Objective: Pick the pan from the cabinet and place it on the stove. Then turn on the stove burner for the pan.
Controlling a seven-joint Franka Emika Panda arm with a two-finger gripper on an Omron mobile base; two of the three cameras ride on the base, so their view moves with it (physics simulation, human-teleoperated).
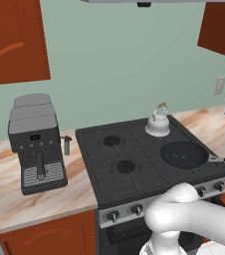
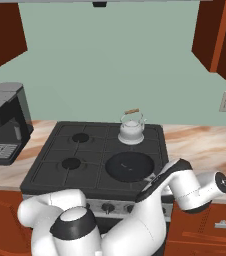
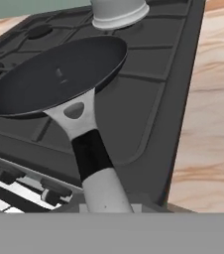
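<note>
the pan (image 1: 184, 154) sits on the stove (image 1: 134, 172), on its front right burner, with the kettle (image 1: 158, 123) just behind it on the back right burner. the pan's handle (image 3: 91, 158) points off the stove's right front corner, over the knobs (image 3: 7, 174) and toward the counter (image 3: 210, 109). the arm (image 2: 150, 210) rises in front of the stove, bends at the elbow below its front edge and reaches up and right, so that the wrist (image 2: 197, 190) hangs just off the stove's right front corner, level with the cooktop. the hand looks along the handle toward the pan, low and nearly flat. the gripper (image 3: 106, 206) is clenched on the near end of the handle; its tips are not clear at the bottom of the hand view. the coffee machine (image 1: 35, 144) stands on the counter left of the stove. a wall cabinet (image 1: 15, 40) hangs above it.
</note>
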